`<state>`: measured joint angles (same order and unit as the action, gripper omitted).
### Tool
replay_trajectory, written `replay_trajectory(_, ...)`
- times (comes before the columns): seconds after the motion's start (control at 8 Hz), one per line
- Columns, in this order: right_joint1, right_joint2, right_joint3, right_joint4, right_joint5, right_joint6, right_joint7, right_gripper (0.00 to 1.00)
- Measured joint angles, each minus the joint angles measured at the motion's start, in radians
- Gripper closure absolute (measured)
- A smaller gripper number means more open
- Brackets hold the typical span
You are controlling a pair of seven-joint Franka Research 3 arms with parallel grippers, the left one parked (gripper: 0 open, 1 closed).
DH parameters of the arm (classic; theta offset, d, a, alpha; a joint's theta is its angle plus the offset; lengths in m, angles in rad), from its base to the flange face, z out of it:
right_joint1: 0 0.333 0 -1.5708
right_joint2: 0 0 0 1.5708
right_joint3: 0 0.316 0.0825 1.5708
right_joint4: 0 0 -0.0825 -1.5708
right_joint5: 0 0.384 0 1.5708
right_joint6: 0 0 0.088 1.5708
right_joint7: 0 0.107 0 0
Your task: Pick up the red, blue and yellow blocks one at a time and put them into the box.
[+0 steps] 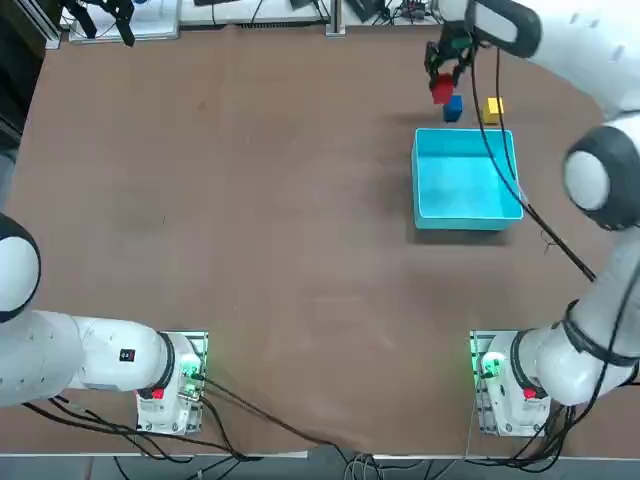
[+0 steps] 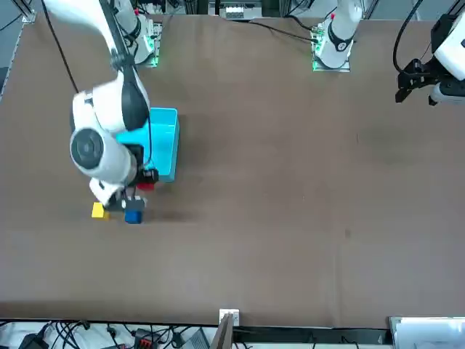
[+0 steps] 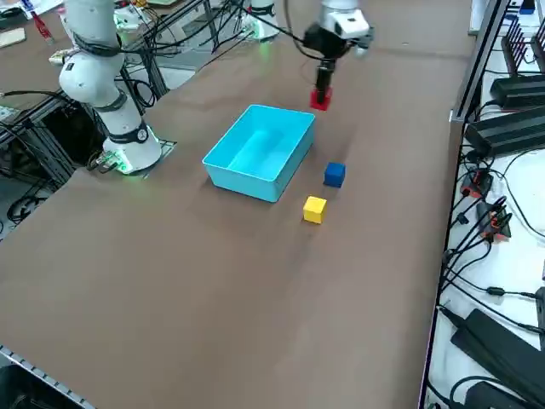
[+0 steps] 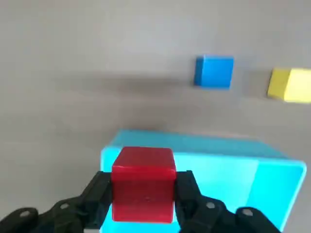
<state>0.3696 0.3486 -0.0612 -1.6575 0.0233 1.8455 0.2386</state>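
My right gripper (image 4: 142, 191) is shut on the red block (image 4: 143, 183), which it holds in the air beside the far corner of the box. That red block (image 1: 441, 92) hangs above the table just beyond the light cyan box (image 1: 467, 180). The gripper (image 3: 321, 92) carries the red block (image 3: 320, 99) near the box (image 3: 260, 151). The blue block (image 1: 453, 108) and the yellow block (image 1: 493, 109) rest on the table just past the box's far wall. Nothing lies inside the box.
The parked left arm (image 1: 60, 350) stays at the near left corner. Cables (image 3: 485, 221) and equipment run along the table's right edge. Brown tabletop (image 1: 250, 220) stretches wide to the left of the box.
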Motion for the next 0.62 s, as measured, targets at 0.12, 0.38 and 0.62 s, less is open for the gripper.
replay_trajectory(0.12,0.002,-0.099,0.003,-0.152,0.0,0.047,0.001,0.31)
replay_trajectory(0.38,0.008,-0.273,0.012,-0.448,0.001,0.184,0.002,0.31)
replay_trajectory(0.62,0.042,-0.344,0.017,-0.646,0.002,0.327,0.045,0.31)
